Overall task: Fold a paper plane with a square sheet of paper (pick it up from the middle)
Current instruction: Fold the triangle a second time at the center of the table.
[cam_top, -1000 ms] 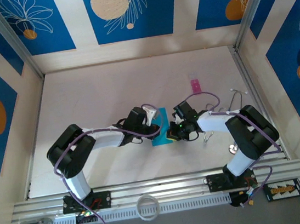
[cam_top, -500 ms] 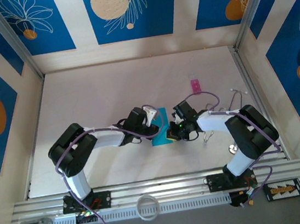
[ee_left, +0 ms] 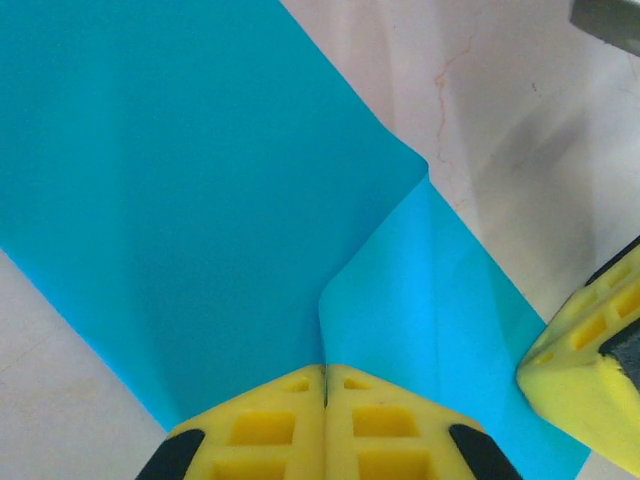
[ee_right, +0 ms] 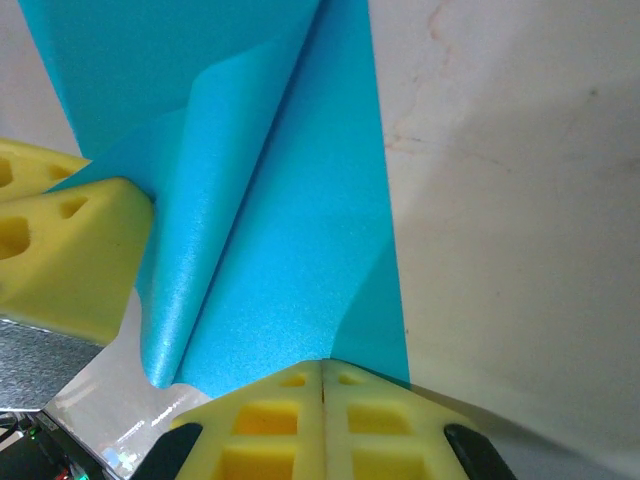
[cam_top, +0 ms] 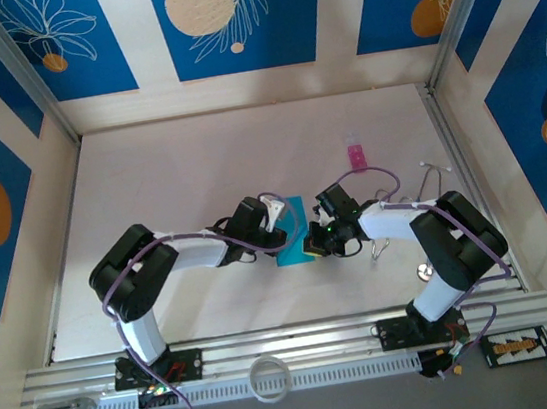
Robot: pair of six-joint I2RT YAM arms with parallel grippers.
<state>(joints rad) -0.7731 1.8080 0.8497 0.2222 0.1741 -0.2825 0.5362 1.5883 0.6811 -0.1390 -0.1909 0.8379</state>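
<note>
Square sheet of paper (cam_top: 290, 230) on the pale table (cam_top: 198, 164), held from two sides. The sheet is thin, plain cyan-blue and matt, and it no longer lies flat. In the left wrist view (ee_left: 180, 180) a soft raised ridge runs from the pinch point to a small peak on the sheet's far edge. In the right wrist view (ee_right: 300, 230) one flap is lifted and curls over the layer beneath, its rolled edge towards the left.

Left gripper (ee_left: 325, 420), at the sheet's left side (cam_top: 278, 222): yellow padded jaws pressed together, pinching the paper's edge where the ridge begins. Right gripper (ee_right: 322, 420), at the sheet's near right corner (cam_top: 311, 243): jaws likewise pressed together on the paper's edge. Each wrist view also shows the other gripper's yellow pad touching the sheet.

A small pink object (cam_top: 355, 153) lies beyond the sheet to the right, well apart from it.
</note>
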